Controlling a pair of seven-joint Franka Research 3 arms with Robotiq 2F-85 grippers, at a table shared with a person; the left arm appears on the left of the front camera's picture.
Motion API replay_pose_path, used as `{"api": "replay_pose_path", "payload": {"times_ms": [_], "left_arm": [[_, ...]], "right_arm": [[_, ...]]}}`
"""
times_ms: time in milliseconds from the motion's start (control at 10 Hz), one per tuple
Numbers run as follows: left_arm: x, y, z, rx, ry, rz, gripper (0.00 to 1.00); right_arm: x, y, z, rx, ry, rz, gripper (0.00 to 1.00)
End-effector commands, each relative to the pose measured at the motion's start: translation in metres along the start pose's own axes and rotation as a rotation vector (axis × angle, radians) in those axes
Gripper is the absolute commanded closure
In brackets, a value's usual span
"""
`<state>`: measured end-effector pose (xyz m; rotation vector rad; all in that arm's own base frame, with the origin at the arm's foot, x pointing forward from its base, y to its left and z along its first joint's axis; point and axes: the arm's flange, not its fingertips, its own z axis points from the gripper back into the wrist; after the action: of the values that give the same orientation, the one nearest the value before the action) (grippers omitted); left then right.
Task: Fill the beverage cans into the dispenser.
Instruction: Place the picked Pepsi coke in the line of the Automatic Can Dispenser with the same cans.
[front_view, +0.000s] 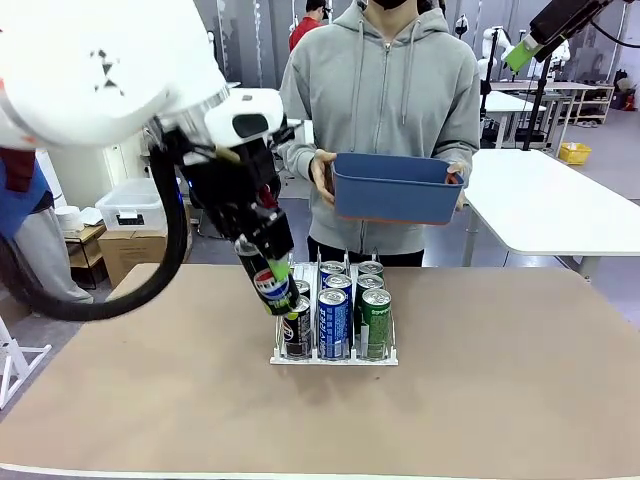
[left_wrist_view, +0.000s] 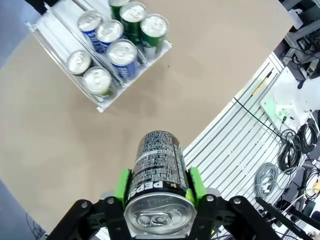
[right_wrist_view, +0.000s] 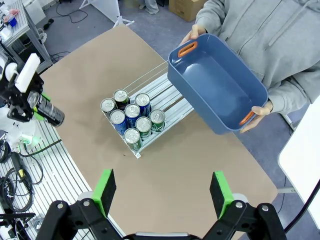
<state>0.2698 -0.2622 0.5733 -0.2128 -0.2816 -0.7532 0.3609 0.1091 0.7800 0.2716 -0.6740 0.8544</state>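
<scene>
Left gripper (left_wrist_view: 159, 200): clamped on a black Pepsi can (left_wrist_view: 157, 172), green pads pressed to both sides, silver top facing the wrist camera.
Front view: that can (front_view: 272, 283) hangs tilted in the left gripper (front_view: 277, 290), just above the near left corner of the dispenser (front_view: 334, 357).
Dispenser: mid-table, cans standing in all three lanes; a blue can (front_view: 333, 322) and a green can (front_view: 376, 320) stand at the near end, a black one (front_view: 297, 325) partly behind the held can.
Left wrist extra: looks down on the silver tops in the dispenser (left_wrist_view: 60, 45), which sits apart from the held can across bare tabletop (left_wrist_view: 60, 135).
Right gripper (right_wrist_view: 164, 192): jaws spread wide, nothing between the green pads, high over the table.
Right wrist extra: eight can tops in the rack (right_wrist_view: 170, 102), and the inside of the blue bin (right_wrist_view: 217, 87), bare.
Person: both hands on the bin (front_view: 392, 187) at the far edge, just behind the dispenser.
</scene>
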Motion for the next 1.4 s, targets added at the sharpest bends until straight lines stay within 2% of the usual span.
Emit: {"api": "replay_pose_path", "payload": {"times_ms": [0,100,200,600,700,900,1300], "left_arm": [[-0.012,-0.006,-0.019,-0.029,-0.055,-0.008,0.43],[-0.011,-0.004,-0.026,-0.07,-0.032,-0.037,0.43],[-0.006,-0.004,-0.013,-0.011,-0.005,-0.004,0.43],[-0.008,-0.006,-0.021,-0.021,-0.005,-0.013,0.43],[-0.013,-0.015,-0.036,0.087,-0.017,-0.005,0.43],[-0.017,-0.03,-0.061,0.171,-0.08,0.0,0.43],[-0.028,-0.042,-0.102,0.266,-0.095,-0.057,0.43]], "right_arm": [[-0.001,0.0,0.0,0.002,-0.001,0.0,0.0],[-0.001,0.0,0.0,0.002,-0.001,0.0,0.0],[-0.001,0.0,0.0,0.002,-0.001,0.0,0.0],[-0.001,0.0,0.0,0.002,-0.001,0.0,0.0],[-0.001,0.0,0.0,0.002,-0.001,0.0,0.0],[-0.001,0.0,0.0,0.002,-0.001,0.0,0.0],[-0.001,0.0,0.0,0.002,-0.001,0.0,0.0]]}}
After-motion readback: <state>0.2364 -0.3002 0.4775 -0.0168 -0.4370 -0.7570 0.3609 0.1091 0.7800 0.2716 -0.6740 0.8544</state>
